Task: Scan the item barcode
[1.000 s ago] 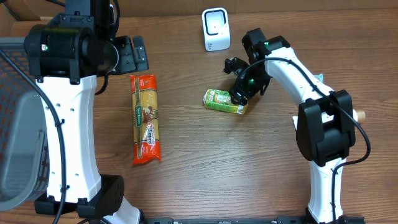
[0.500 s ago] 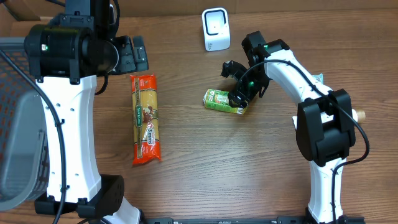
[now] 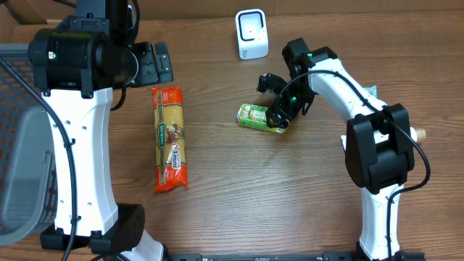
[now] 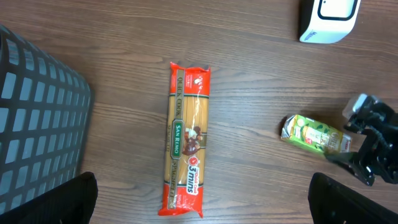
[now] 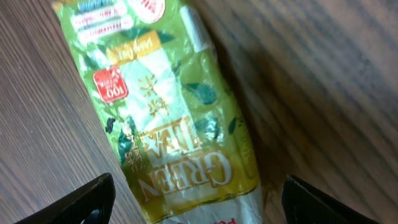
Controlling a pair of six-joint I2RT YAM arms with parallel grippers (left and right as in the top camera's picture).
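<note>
Between the right jaws, just below: near end of the green tea pack [image 5: 180, 118], lying flat on the bench [image 5: 323, 74], long axis running away from the jaws and slightly askew. Right jaws spread wide, one of the fingertips [image 5: 87, 202] on either flank of the pack, bare wood between each and the foil; no contact visible, nothing gripped.

Lower straight down until both fingertips reach bench level beside the pack. Hold the pack centred so that both pads meet it together. Close across the short width, never along the length. Expect a soft, crinkled pouch, likely to buckle: apply modest pressure and spare the printed face. Look for the barcode before lifting; not found on the upward face, so judged to sit underneath or on a side panel. Plan a wrist roll accordingly.

Beyond the pack, farther from the right jaws: white scanner [image 3: 251, 34], upright on the bench. Carry the pack there and present the coded face squarely to the scanner front, near but not touching.

Well off to the other side: pasta packet [image 3: 170, 138], flat, untouched. Just past its far end, left jaws fully open, empty. Farthest off: plastic basket [image 3: 22, 145] at the bench edge.
</note>
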